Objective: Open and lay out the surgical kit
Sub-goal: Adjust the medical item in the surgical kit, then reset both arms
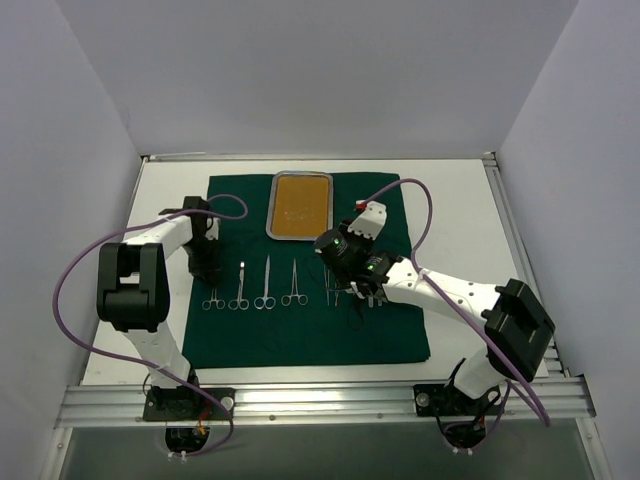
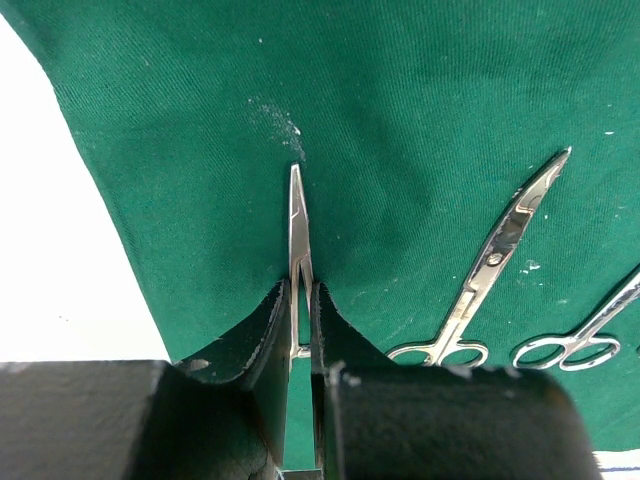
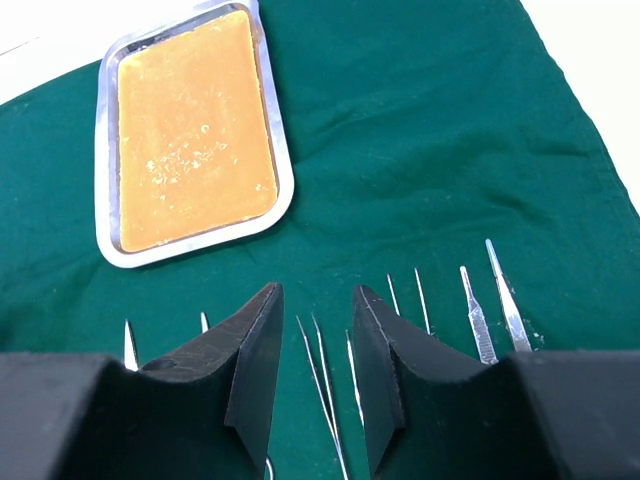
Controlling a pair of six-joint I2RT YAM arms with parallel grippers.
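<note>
white table [image 1: 460,200], plain white walls [image 1: 300,70], metal rail [image 1: 330,400] along near edge

White table [image 1: 465,195], pale walls [image 1: 300,70] 3 sides; alu rail [image 1: 320,400] at near edge.

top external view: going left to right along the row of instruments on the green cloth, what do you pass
first ring-handled instrument → second ring-handled instrument → third ring-handled instrument → fourth ring-handled instrument → tweezers

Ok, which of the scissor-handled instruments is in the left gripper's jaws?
The leftmost instrument in the row: the left gripper is pinched on it, while its neighbours lie free on the cloth.
</note>
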